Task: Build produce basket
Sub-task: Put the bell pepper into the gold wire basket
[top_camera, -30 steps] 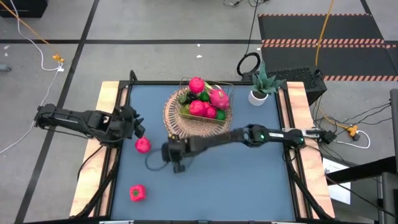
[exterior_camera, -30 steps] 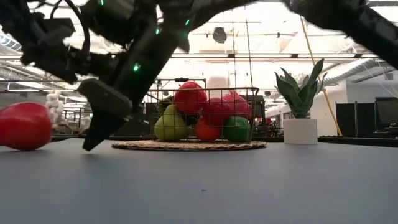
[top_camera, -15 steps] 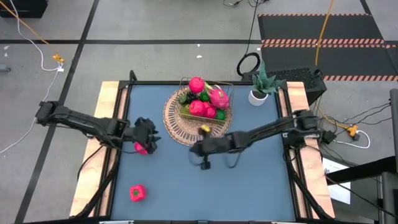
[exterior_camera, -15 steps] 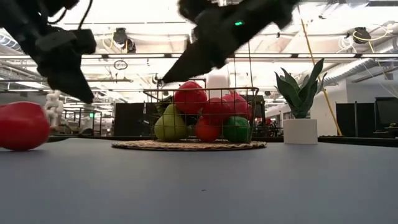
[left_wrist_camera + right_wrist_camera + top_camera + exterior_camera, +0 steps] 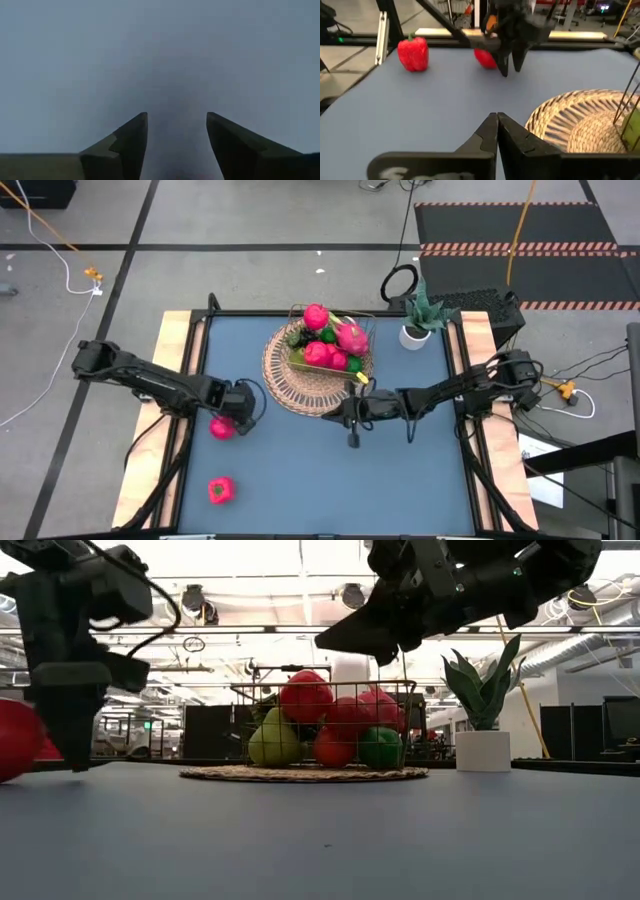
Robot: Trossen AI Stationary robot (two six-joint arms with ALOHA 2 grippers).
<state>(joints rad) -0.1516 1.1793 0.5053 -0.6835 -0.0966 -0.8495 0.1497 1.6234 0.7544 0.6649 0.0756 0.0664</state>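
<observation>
1. The basket (image 5: 318, 372) sits at about 12 o'clock on the blue table (image 5: 400, 480), its wire frame stacked with produce (image 5: 326, 340). Two bits are still loose: a round pink-red fruit (image 5: 222, 427) at 9 o'clock and a red pepper (image 5: 220, 490) down at 7 o'clock.
2. A potted plant (image 5: 418, 315) stands at 1 o'clock. Grey floor with cables all round, and the low view shows an open workshop room behind.
3. Since half a second ago the right arm has pulled back toward 3 o'clock, and the left one slid in over that round fruit.
4. Left gripper (image 5: 177, 137) points straight down at the table, fingers a moderate gap apart, empty. Right gripper (image 5: 497, 131) is pinched closed on nothing, right beside the basket's rim.
</observation>
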